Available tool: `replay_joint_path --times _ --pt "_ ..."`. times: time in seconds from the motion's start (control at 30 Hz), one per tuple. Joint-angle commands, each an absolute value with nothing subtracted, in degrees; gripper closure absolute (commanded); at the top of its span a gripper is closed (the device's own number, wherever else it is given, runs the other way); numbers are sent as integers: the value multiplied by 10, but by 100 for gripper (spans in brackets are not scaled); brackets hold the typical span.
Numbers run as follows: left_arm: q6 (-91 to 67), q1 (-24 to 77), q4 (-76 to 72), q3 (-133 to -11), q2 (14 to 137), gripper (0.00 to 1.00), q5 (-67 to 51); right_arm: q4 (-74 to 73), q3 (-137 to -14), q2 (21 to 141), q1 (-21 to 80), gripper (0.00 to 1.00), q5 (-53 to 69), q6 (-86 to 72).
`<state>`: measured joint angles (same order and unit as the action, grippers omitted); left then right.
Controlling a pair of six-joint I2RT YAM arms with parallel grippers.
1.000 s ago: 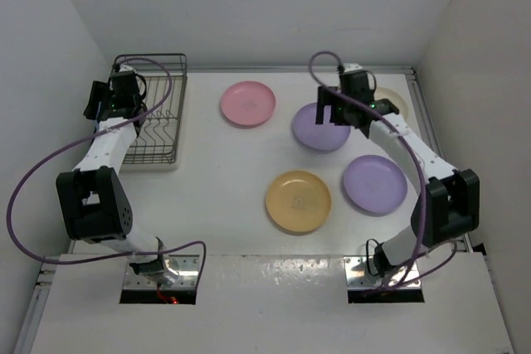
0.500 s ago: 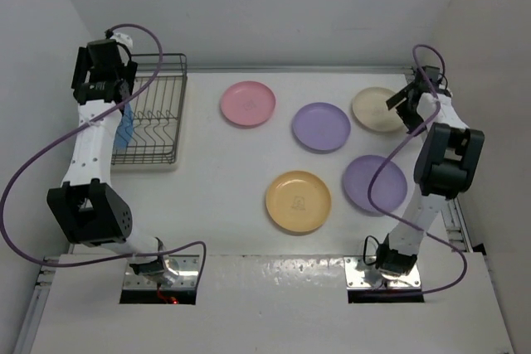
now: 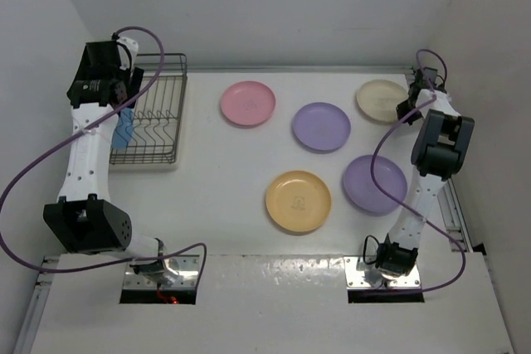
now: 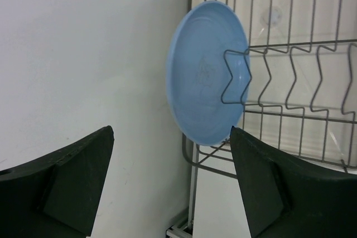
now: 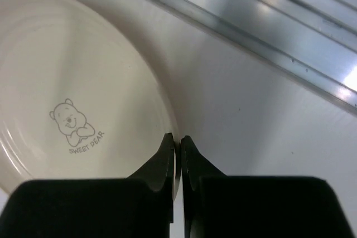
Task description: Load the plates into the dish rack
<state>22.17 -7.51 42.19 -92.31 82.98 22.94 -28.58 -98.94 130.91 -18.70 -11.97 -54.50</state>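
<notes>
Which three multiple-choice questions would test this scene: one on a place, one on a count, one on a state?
1. Where is the blue plate? A. lying flat B. upright in the dish rack C. leaning on a wall
2. How many plates are on the table? A. three B. four C. five
3. How do the left gripper's jaws stand? A. open, empty B. shut on a plate C. shut on a rack wire
Key: 1 B, it stands on edge between the tines; 2 C, the pink plate, orange plate, cream plate and two lavender plates; 3 A, they stand wide apart with nothing between them.
</notes>
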Motion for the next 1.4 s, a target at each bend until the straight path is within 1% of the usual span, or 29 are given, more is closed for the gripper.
replay_joint_path --times 0.0,0.07,0.17,0.2,0.27,0.3,0.33,0.37,0.4,0.43,0.47,0.5,0.53,0.6,0.63,0.73,0.87,0.9,0.97,1.0,1.07,1.13,1.37 --pt "213 -55 432 -945 822 10 222 -284 -1004 1295 -190 100 -167 -532" --pt "207 -42 437 -954 833 10 209 -270 -1012 1277 -183 100 -178 -479" --pt "207 -17 454 -977 839 10 161 -229 -1015 1226 -164 100 -219 -404" --pt "207 -11 460 -993 847 10 116 -205 -1012 1183 -145 100 -240 -389" --pt "207 11 485 -1011 861 10 63 -158 -1005 1152 -128 100 -248 -325" --pt "201 18 493 -1027 867 11 5 -123 -994 1108 -96 100 -250 -275" --pt "201 25 501 -1035 875 12 -26 -93 -991 1094 -83 100 -247 -259" --pt "201 38 513 -1041 875 12 -58 -69 -986 1082 -70 100 -235 -242" --pt "195 44 513 -1042 883 13 -88 -61 -980 1058 -20 100 -227 -224" --pt "195 50 519 -1048 883 13 -149 -55 -972 1043 -5 100 -182 -178" --pt "195 55 519 -1048 889 15 -178 -50 -969 1033 22 100 -164 -165" --pt "190 64 525 -1048 897 16 -205 -54 -962 1031 78 100 -145 -145" --pt "190 64 525 -1054 903 16 -253 -58 -955 1027 97 100 -90 -144" --pt "185 77 531 -1060 912 19 -293 -76 -946 1029 161 100 -47 -142" --pt "185 77 531 -1060 918 19 -321 -83 -939 1035 190 100 -4 -142" --pt "191 89 531 -1060 924 20 -334 -85 -930 1046 261 100 36 -122" --pt "202 89 531 -1030 924 24 -327 -73 -898 1042 308 100 103 -125" --pt "202 89 531 -1022 924 30 -321 -54 -889 1036 314 100 112 -134" --pt "209 89 531 -997 924 36 -309 -36 -875 1026 322 100 146 -146" --pt "214 89 531 -990 924 43 -308 -26 -866 1024 325 100 149 -153" --pt "221 77 531 -977 924 48 -308 -18 -853 1018 326 100 156 -153" --pt "221 70 531 -969 924 50 -308 -19 -846 1014 328 100 157 -153" --pt "226 54 514 -933 924 50 -268 -4 -807 989 329 100 172 -157"
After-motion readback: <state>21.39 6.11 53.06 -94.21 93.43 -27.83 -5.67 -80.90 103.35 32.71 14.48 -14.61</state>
